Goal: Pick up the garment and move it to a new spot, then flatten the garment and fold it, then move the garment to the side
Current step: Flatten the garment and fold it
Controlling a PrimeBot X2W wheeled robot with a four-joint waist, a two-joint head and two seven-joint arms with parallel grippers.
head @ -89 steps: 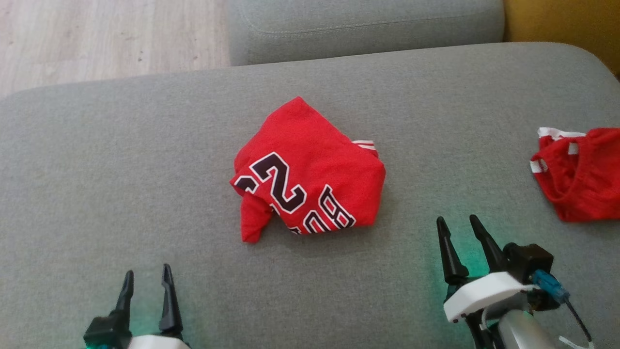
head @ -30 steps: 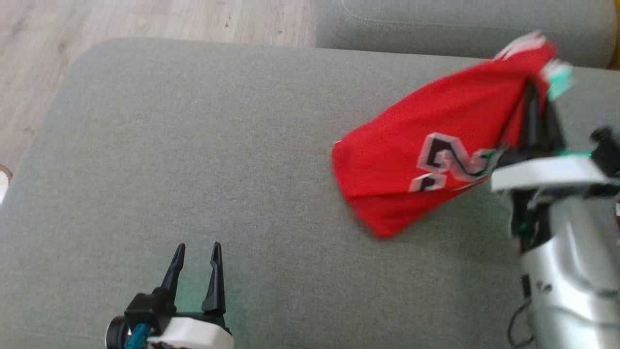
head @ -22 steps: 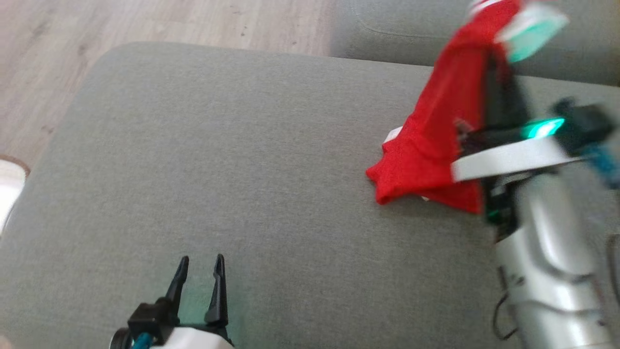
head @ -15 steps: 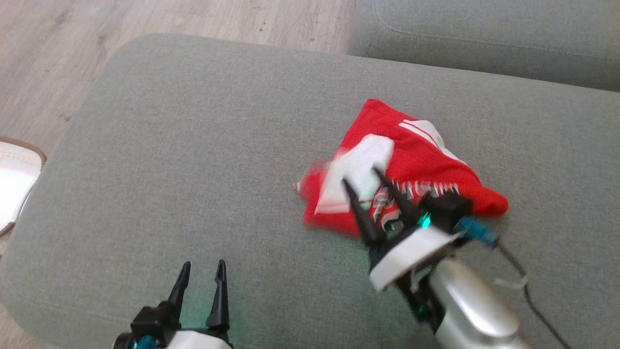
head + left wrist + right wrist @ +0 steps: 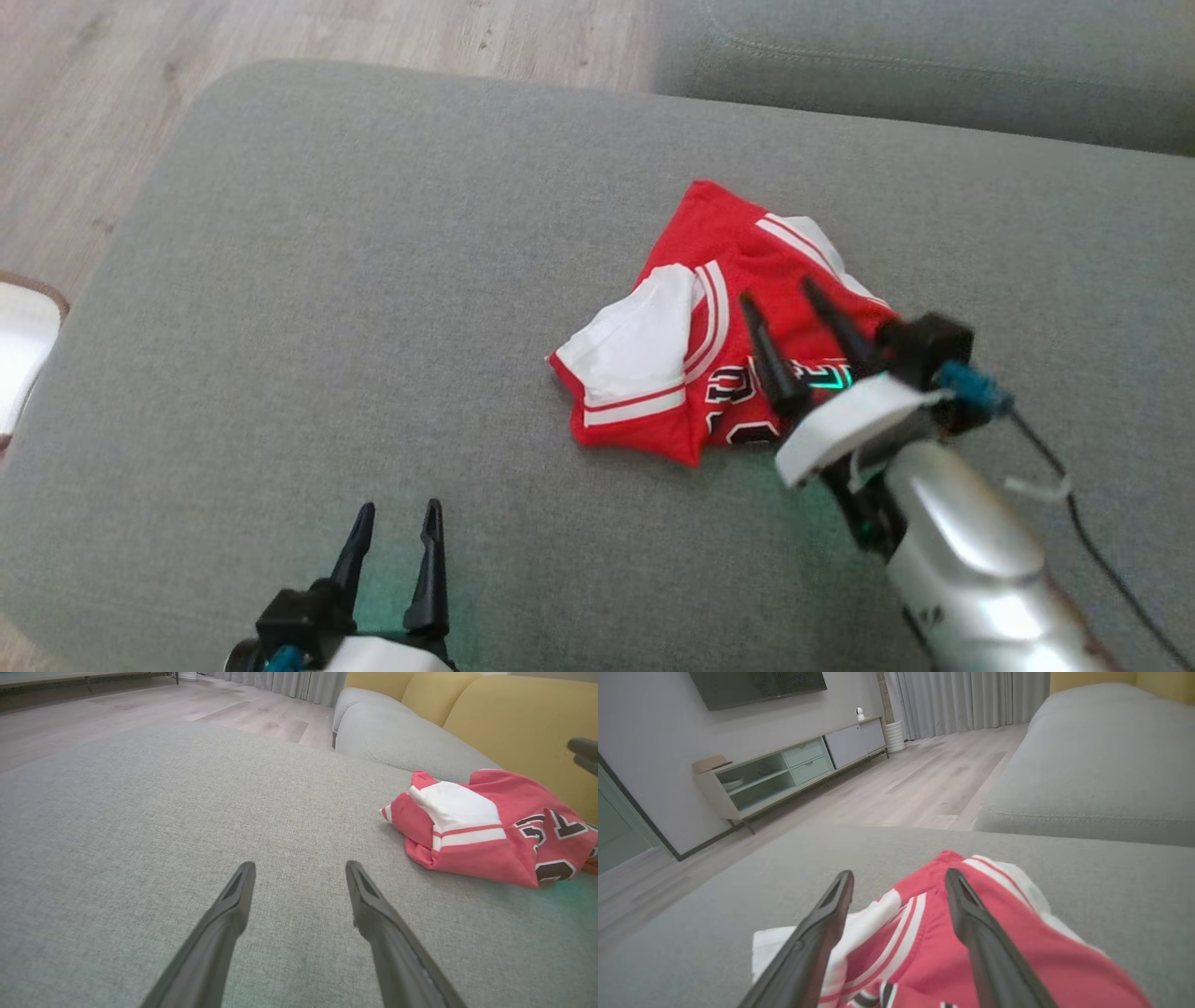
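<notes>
The garment (image 5: 691,327) is a red jersey with white trim and dark lettering, lying crumpled on the grey sofa cushion (image 5: 373,280). It shows at the right of the left wrist view as the garment (image 5: 486,826) and close under the fingers in the right wrist view as the garment (image 5: 924,942). My right gripper (image 5: 777,291) hangs open just above the jersey's right part, holding nothing. Its fingertips (image 5: 843,882) stand wide apart. Near the cushion's front edge my left gripper (image 5: 397,511) is open and empty, well left of the jersey, fingertips (image 5: 245,870) over bare fabric.
A second grey cushion (image 5: 934,65) lies behind. Wooden floor (image 5: 93,112) runs past the cushion's left edge, with a pale object (image 5: 19,336) on it. A yellow sofa back (image 5: 514,718) stands behind, and a low TV cabinet (image 5: 784,770) across the room.
My right gripper swung the jersey through the air, let it drop onto the cushion and opened; it now hovers over the heap. The head camera shifted. The left gripper stayed put.
</notes>
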